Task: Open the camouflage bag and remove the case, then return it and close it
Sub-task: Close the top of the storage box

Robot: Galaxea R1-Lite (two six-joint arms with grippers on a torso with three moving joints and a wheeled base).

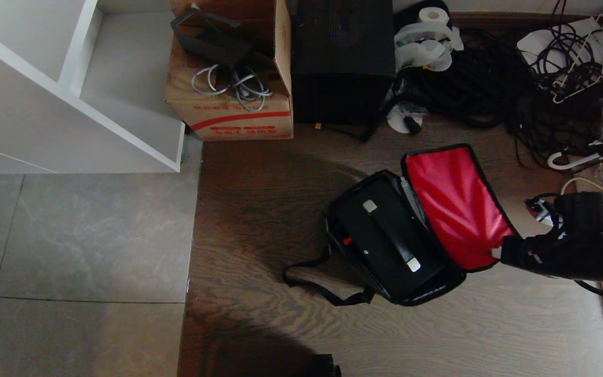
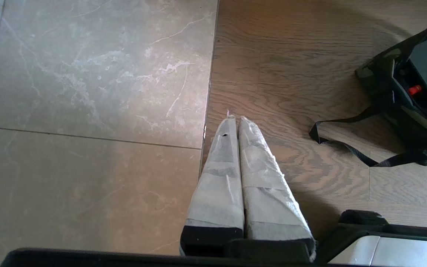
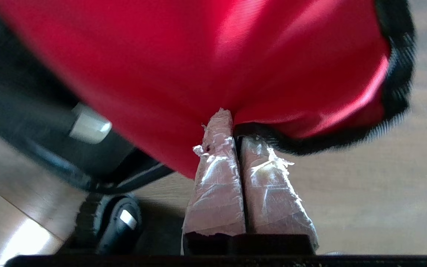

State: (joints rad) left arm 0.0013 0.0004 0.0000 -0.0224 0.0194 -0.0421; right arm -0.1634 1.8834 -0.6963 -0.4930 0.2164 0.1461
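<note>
Fingers of my right gripper (image 3: 232, 129) are pressed tight together, and they pinch the black edge of the red lid (image 1: 456, 207) of the camouflage bag (image 1: 395, 235). One fingertip (image 3: 219, 122) lies against the red cloth. The bag sits on the brown wood floor (image 1: 259, 209) and its lid is flung wide open, leaning away to my right side. Inside the bag lies the black case (image 1: 385, 241), flat, with its handle (image 1: 390, 235) and silver ends facing up. A black strap (image 1: 322, 285) from the bag trails on the floor toward me. My left gripper (image 2: 235, 120) hangs well apart from the bag, above the line where grey tiles meet wood, squeezed together with nothing in it.
</note>
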